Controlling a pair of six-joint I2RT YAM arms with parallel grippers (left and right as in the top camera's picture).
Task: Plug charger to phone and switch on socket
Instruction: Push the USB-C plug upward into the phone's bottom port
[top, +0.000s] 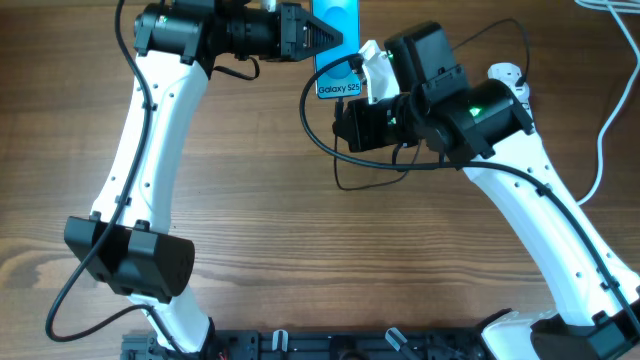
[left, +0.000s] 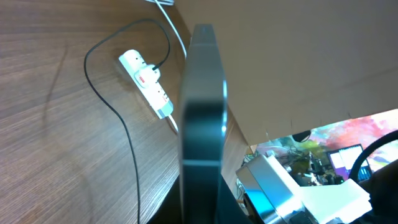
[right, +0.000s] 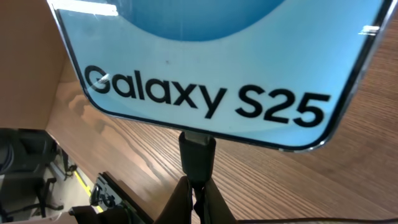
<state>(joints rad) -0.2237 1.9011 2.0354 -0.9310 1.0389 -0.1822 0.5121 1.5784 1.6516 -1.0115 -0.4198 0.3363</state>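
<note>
On the left, your left tool (top: 318, 38) is clamped on the upper part of the phone (top: 337, 72) and holds it lifted off the wooden surface (top: 300, 250), with its lower edge turned toward the other arm. At the middle of that lower edge the black plug of the charger (right: 198, 152) touches the phone. Your right tool (right: 195, 194) is closed on the plug just behind its tip. Whether the plug sits fully in the port, I cannot tell. To do this step well, I think you should hold the plug in one line with the thin edge of the phone and push straight and slowly. Make the left grip firm, so that the phone does not slide back. Further right, the socket (left: 146, 81) lies on the surface, well apart from both tools, and the thin black cable loops beside it. The phone screen reads "Galaxy S25"; on the socket I see only small red marks and no writing that I can read.
</note>
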